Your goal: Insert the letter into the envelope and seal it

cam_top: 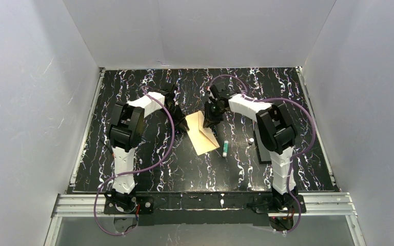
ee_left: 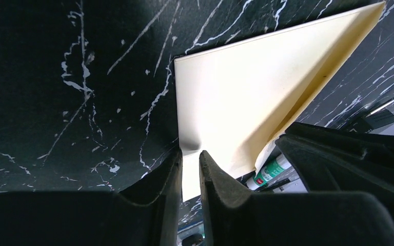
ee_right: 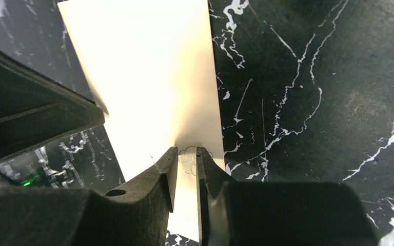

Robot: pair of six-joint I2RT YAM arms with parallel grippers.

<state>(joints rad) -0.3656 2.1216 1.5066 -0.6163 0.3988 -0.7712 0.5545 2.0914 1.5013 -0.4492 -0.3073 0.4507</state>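
As L gripper [ee_left: 190,154] is about to nip, envelope [ee_left: 236,92] btwn.

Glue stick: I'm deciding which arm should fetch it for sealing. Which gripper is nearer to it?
Right. The right gripper is over the envelope, a little to the left of the glue stick. The left gripper is at the envelope's left corner, farther off.

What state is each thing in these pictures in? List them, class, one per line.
pale cream paper envelope: not yet pinched by either claw, flap state unclear
left claw: slightly open at the envelope
right claw: slightly open over the envelope
white-and-green glue stick: lying on its side, untouched
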